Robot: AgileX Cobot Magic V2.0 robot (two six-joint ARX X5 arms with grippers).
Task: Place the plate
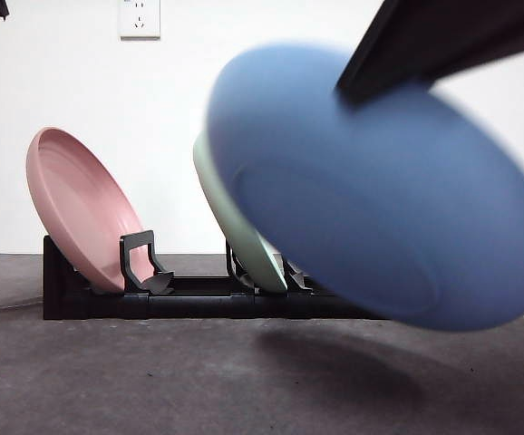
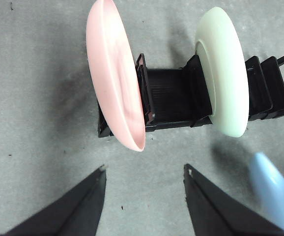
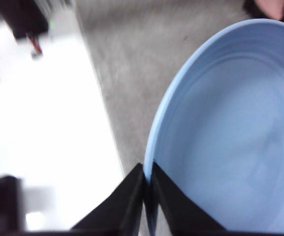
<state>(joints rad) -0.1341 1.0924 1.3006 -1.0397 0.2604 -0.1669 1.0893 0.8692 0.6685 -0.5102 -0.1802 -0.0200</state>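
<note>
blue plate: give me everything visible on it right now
The blue plate is round, plain matte light blue, plastic-looking, with a raised rim and faint concentric rings inside. It hangs tilted above the grey table, clear of it, casting a shadow below. The right gripper pinches its rim, fingers shut on the edge. It is motion-blurred, in front of the green plate standing in the black rack, and not yet slotted in. No chips or marks visible.

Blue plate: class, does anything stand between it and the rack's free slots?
Nothing visible does. The right gripper holds the blue plate in the air; the rack shows free slots beside the green plate.
</note>
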